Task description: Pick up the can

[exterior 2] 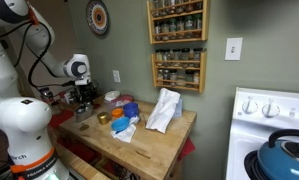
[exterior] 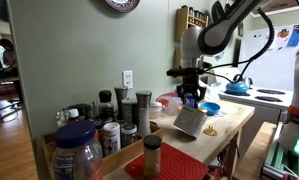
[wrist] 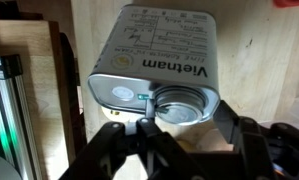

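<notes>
Can (wrist: 159,55), boxy grey printed metal, round-mouthed, clamped in gripper (wrist: 184,125).

Soft, even indoor light, exterior views small and grainy — wrist view blurry, dark along bottom

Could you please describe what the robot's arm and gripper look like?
The arm has rounded white segments with black joints, and black cables loop beside it. The gripper is black, with dark, angular fingers.
</notes>
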Motion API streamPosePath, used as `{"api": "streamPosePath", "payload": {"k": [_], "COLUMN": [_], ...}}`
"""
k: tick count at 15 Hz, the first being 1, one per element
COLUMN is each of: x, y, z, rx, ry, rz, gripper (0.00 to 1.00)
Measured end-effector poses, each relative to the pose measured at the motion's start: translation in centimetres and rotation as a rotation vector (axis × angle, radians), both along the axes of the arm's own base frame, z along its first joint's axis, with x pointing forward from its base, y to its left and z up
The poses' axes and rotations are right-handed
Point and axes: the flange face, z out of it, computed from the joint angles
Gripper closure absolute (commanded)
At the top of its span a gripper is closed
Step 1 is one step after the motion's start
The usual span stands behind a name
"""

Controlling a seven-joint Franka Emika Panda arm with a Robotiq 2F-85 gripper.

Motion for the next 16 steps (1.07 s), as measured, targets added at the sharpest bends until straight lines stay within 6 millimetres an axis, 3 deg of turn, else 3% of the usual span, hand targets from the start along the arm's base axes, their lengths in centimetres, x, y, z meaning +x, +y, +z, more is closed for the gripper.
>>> {"api": "streamPosePath", "payload": {"k": [9,10,11,15,16], "x": [-1.2,-1.3,-1.4,-1.5,-1.4], "y": [3.2,3.5,3.7,4.5,4.7], "z": [0.9,0.9,1.0,1.4,1.6], "rx": [-0.037,-0.041,-0.044,-0.06,-0.058], "ry": [-0.031,-0.036,-0.04,-0.063,-0.067], "rz": [0.02,0.021,0.023,0.037,0.04], "gripper": [0.64,0.56,0.19,0.0,0.0]}}
